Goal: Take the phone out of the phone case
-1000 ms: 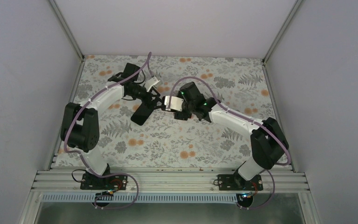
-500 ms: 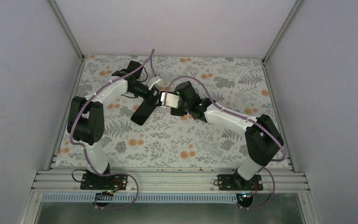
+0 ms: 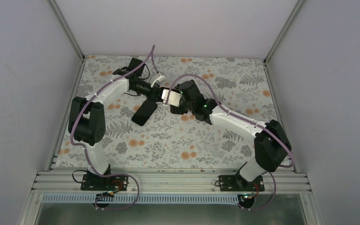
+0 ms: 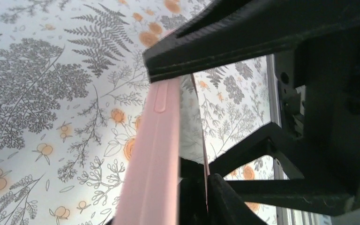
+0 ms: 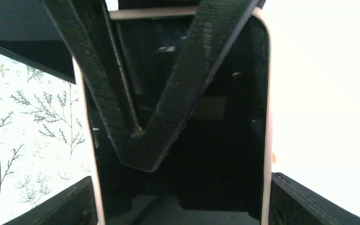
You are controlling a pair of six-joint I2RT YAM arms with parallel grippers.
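The black phone (image 3: 144, 113) lies flat on the floral table, apart from both grippers. The pink phone case (image 3: 170, 96) is held above the table just right of it. My right gripper (image 3: 175, 100) is shut across the case's width, its fingers (image 5: 309, 201) pressing the pink side walls (image 5: 266, 117). The case's inside looks dark in the right wrist view. My left gripper (image 3: 158, 93) meets the case from the left and is closing on its thin rim (image 4: 204, 154). The near side wall (image 4: 152, 154), with a button bump, fills the left wrist view.
The floral table (image 3: 183, 140) lies between grey side walls, with a metal rail (image 3: 168, 180) at the near edge. A small white piece (image 3: 157, 78) sits by the left wrist. The purple cables (image 3: 187, 79) arch over both arms.
My left gripper stayed beside the case and began closing on its rim. The right arm shifted the case slightly up and back. The phone stayed put.
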